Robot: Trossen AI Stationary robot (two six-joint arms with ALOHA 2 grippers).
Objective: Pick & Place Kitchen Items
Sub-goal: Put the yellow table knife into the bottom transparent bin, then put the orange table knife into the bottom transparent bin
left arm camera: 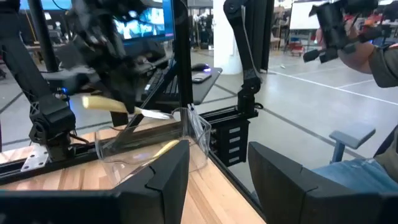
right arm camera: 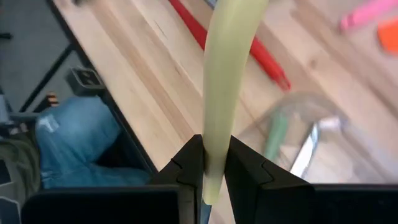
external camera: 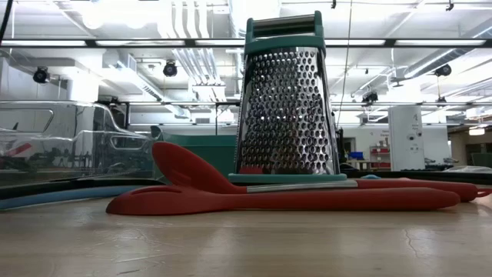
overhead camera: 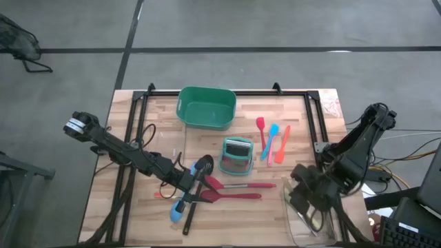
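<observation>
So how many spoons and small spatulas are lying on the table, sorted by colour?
Red: 3 (red spoon, other red spoon, red spatula)
Blue: 2 (blue spoon, blue spatula)
Pink: 1 (pink spatula)
Orange: 1 (orange spatula)
Black: 1 (black slotted spoon)
Total: 8

Green tub. Teal-framed grater, perforated silver metal faces. Small spatulas: red, blue, pink, orange. Two red spoons. Blue spoon. Black slotted spoon. Pale yellow handle between dark fingers. Clear tray. Light wood-grain table, black frame.
</observation>
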